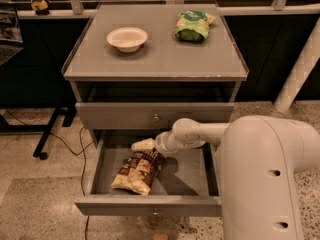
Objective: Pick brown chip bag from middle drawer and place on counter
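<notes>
The brown chip bag [137,171] lies flat in the open middle drawer [150,205], left of centre, its top end pointing to the back right. My gripper [143,145] reaches into the drawer from the right and hovers just above the bag's top end, at the back of the drawer. My arm [200,132] crosses the drawer's right half. The counter [160,59] is the grey top of the cabinet above.
A white bowl [127,38] and a green snack bag [192,25] sit on the counter. A closed drawer front with a knob [156,117] is just above my arm. My white arm body [265,179] fills the lower right. A cable [75,144] runs along the floor at left.
</notes>
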Available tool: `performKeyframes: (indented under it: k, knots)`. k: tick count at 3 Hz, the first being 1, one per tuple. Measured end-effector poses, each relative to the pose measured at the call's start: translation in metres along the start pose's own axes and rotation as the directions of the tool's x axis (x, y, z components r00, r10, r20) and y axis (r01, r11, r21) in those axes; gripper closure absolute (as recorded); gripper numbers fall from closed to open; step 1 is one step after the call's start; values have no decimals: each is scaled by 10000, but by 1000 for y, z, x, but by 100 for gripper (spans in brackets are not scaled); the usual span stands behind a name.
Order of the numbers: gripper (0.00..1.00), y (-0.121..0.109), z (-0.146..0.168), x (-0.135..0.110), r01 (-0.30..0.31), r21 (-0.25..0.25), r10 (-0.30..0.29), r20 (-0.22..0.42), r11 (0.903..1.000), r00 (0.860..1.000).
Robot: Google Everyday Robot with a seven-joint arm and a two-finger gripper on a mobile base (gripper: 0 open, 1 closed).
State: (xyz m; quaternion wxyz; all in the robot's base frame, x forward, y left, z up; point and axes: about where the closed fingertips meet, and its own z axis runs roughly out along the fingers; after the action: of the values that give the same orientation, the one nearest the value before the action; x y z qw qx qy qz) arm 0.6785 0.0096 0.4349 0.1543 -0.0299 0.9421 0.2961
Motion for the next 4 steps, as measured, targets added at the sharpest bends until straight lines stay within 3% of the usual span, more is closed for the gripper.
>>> performKeyframes:
  k: [1,4]
  knots:
    - [0,1,5,2,25,16,-25,-138,10000,9999]
    - [0,-18,20,20,517,1089,-445,-674,9927,9967]
